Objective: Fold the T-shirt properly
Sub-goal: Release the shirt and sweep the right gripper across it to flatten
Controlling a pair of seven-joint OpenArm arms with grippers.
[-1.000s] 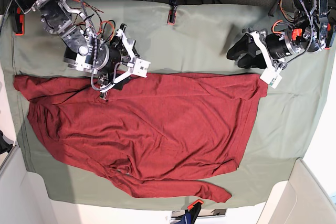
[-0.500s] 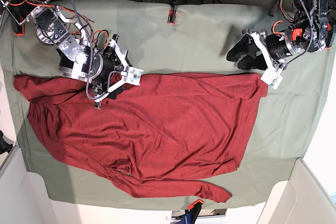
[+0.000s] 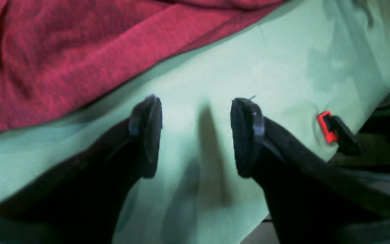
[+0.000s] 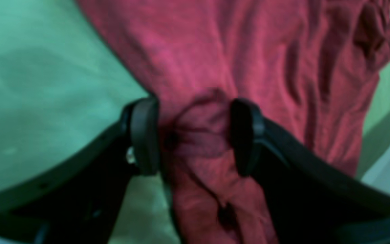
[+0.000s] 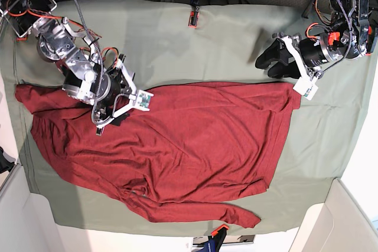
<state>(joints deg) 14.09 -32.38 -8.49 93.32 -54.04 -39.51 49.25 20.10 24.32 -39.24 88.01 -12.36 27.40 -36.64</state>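
Observation:
The dark red T-shirt point(image 5: 177, 140) lies spread on the pale green cloth sheet point(image 5: 236, 39), with one long sleeve trailing along its near edge. My right gripper point(image 5: 112, 115) is down at the shirt's far left shoulder area. In the right wrist view its jaws point(image 4: 195, 105) stand open astride a raised wrinkle of the T-shirt point(image 4: 266, 61). My left gripper point(image 5: 275, 58) hovers over green cloth just beyond the shirt's far right corner. It is open with nothing between its fingers point(image 3: 197, 101), and the T-shirt's edge point(image 3: 63, 57) lies ahead to the left.
Red-and-black clamps pin the green sheet at the far edge point(image 5: 192, 17), the near edge point(image 5: 218, 230) and the left corner point(image 5: 22, 28); one clamp point(image 3: 330, 128) shows by my left gripper. Cables and equipment line the back. White surfaces flank the table's near corners.
My right arm has swung left and toward the near side, from the shirt's top edge onto its shoulder area. The left arm and the shirt have not moved.

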